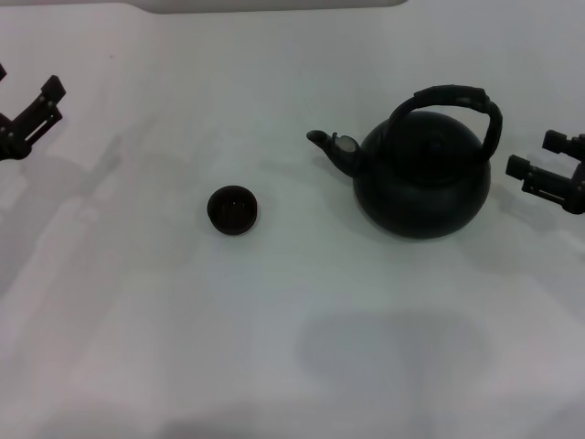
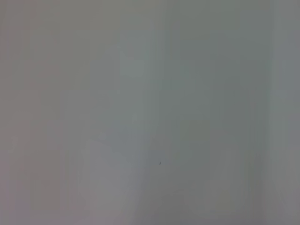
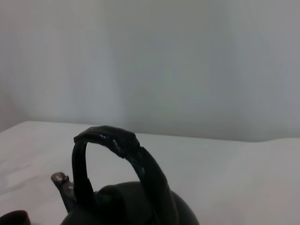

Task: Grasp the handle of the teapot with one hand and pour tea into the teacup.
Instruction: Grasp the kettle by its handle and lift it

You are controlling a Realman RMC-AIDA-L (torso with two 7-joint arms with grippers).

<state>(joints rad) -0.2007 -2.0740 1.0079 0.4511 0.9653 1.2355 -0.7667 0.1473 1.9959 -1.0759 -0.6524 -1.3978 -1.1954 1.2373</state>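
The dark round teapot [image 1: 422, 183] stands upright on the white table, right of centre, its spout [image 1: 327, 144] pointing left. Its black hoop handle [image 1: 452, 99] arches over the top and also fills the lower part of the right wrist view as the handle [image 3: 126, 154]. The small dark teacup [image 1: 232, 209] sits left of the teapot, apart from it. My right gripper [image 1: 532, 160] is open just right of the teapot, level with its body, holding nothing. At the far left edge my left gripper [image 1: 41, 108] stays open and empty.
The white table [image 1: 292, 347] stretches around both objects. A pale raised edge [image 1: 274, 5] runs along the back. The left wrist view shows only a plain grey surface.
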